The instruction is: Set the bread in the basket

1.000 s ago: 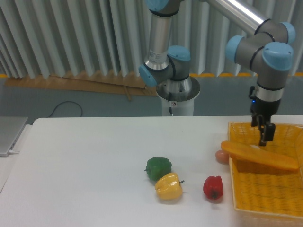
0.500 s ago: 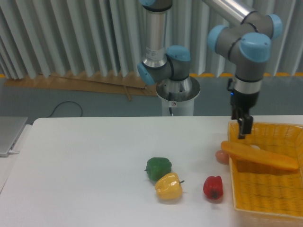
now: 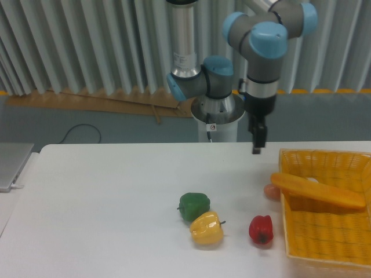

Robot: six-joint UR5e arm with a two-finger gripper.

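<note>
We note the gripper (image 3: 256,145) has swung up and left since a second ago — then it hung over the basket (image 3: 324,243) high above the bread (image 3: 317,190), now it sits well clear, over bare table (image 3: 104,197) near the arm's base. Jaws look drawn together and hold nothing, though they are small in view. The bread lies across the basket's left rim, one end poking out beside a small tan ball (image 3: 271,191) — unmoved throughout. We judge the placing done, if untidy. Peppers untouched.
</note>
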